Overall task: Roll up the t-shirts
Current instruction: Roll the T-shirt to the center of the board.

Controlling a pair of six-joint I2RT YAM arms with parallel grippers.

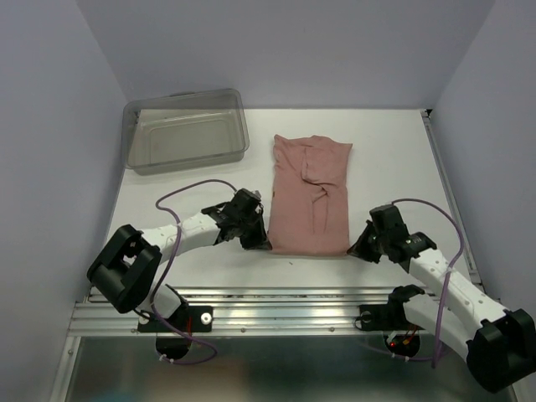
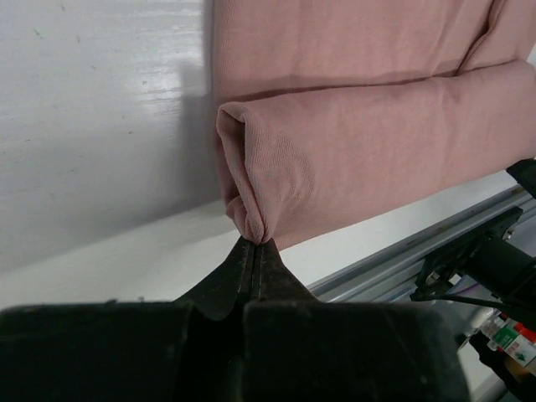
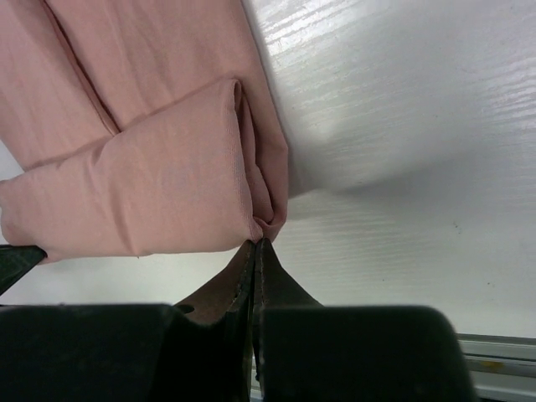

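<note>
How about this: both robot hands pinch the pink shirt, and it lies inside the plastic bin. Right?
No. The left gripper and right gripper pinch the t-shirt, but it lies on the table beside the bin; the top view shows that.

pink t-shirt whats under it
Only the white table shows around the pink t-shirt. Its near edge is rolled, corners pinched by the left end effector and right end effector. Anything beneath the cloth is covered.

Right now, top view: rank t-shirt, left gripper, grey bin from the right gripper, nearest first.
1. t-shirt: its near-right corner is pinched in the right gripper.
2. left gripper: across the shirt's near edge, at its left corner.
3. grey bin: at the far left.
</note>
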